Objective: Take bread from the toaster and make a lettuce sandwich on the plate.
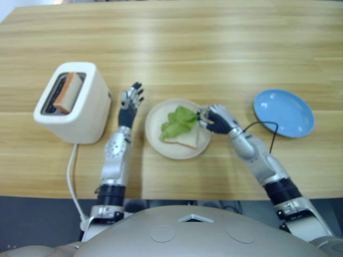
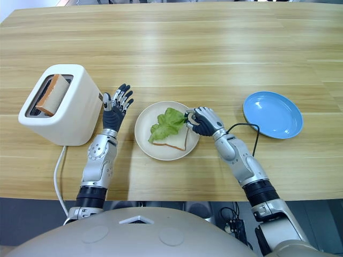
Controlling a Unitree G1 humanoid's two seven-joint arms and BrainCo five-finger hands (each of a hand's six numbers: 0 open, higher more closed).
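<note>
While the right hand (image 2: 203, 122) pinches the lettuce (image 2: 167, 123) lying on a bread slice (image 2: 177, 142) on the plate (image 2: 140, 131), the left hand (image 2: 117, 104) hovers open beside the toaster (image 2: 75, 120) at left — a clinging leaf could drag off on release.

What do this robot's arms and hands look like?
The left arm and right arm are rounded silver-grey segments, each with a black cuff toward the body. The left hand and right hand are dark grey, with slim silver-and-black fingers. A thin black cable loops beside the right forearm.
</note>
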